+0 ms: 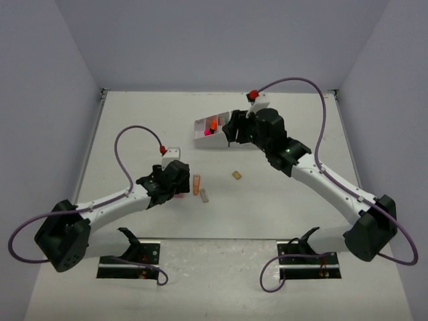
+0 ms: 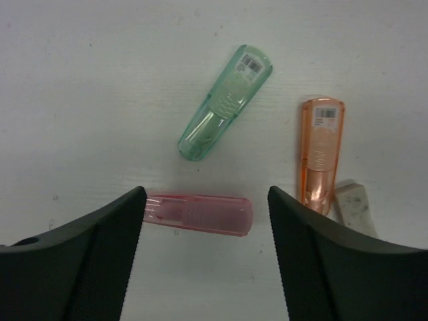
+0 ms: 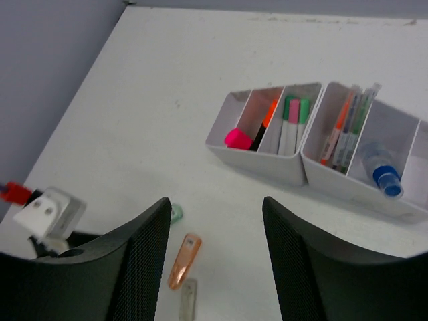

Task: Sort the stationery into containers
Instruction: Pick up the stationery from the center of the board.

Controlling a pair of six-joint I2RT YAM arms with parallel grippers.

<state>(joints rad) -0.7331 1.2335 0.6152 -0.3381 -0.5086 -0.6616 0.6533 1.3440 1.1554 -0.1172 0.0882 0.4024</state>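
My left gripper [image 2: 206,200] is open, its jaws standing either side of a clear pink piece [image 2: 200,215] that lies flat on the table. A clear green piece [image 2: 224,103] lies beyond it. A peach piece [image 2: 319,154] and a white-grey piece [image 2: 354,208] lie to the right. The white organiser box [image 3: 267,157] holds highlighters, several pens and a blue-white piece [image 3: 382,170]. My right gripper [image 3: 215,207] is open and empty, hovering by the organiser [image 1: 204,137] in the top view.
A small tan piece [image 1: 237,175] lies alone mid-table between the arms. The peach piece [image 1: 196,184] and the grey piece [image 1: 204,195] lie just right of my left gripper [image 1: 175,182]. Purple cables loop over both arms.
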